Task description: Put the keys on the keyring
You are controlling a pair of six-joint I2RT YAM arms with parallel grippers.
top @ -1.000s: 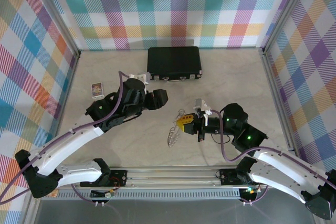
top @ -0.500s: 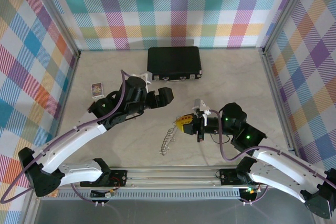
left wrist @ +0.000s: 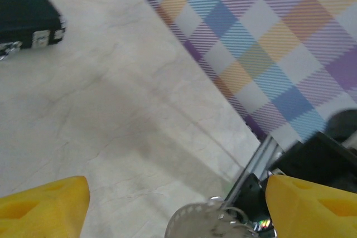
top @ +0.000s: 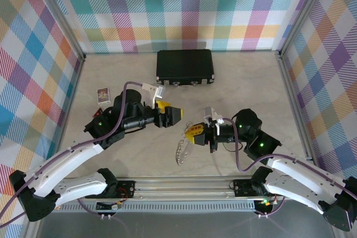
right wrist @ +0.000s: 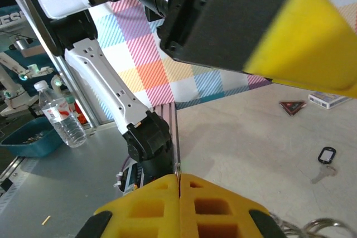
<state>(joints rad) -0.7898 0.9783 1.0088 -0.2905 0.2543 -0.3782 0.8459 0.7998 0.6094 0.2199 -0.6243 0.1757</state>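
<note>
At the far left of the bench (top: 256, 82), a small card (top: 102, 95) lies flat near the wall. In the right wrist view, the keys' tag is seen as a small dark oval loop lying on the bench near that card, with a single small key touching it. It is too small for further detail to be made out.

The left hand (top: 170, 113) is held over the middle of the bench and pointed right. Its jaws are spread wide, and nothing is gripped or touched. In the left wrist view its yellow fingers (left wrist: 44, 204) are cut off at the lower corners. A black case (top: 185, 66) is set at the far side, well apart from both hands.

Just right of the left hand, the keyring is seen as silvery coiled loops slanting from the right hand (top: 194, 132) toward the near left. Whether the lower end rests on the bench cannot be told. The right hand is fully closed, with its yellow pads (right wrist: 162, 204) pressed together and the upper end of the loops gripped. The exact grip point is hidden by the fingers. In the left wrist view the keyring is blurred and cut off by the lower edge.
</note>
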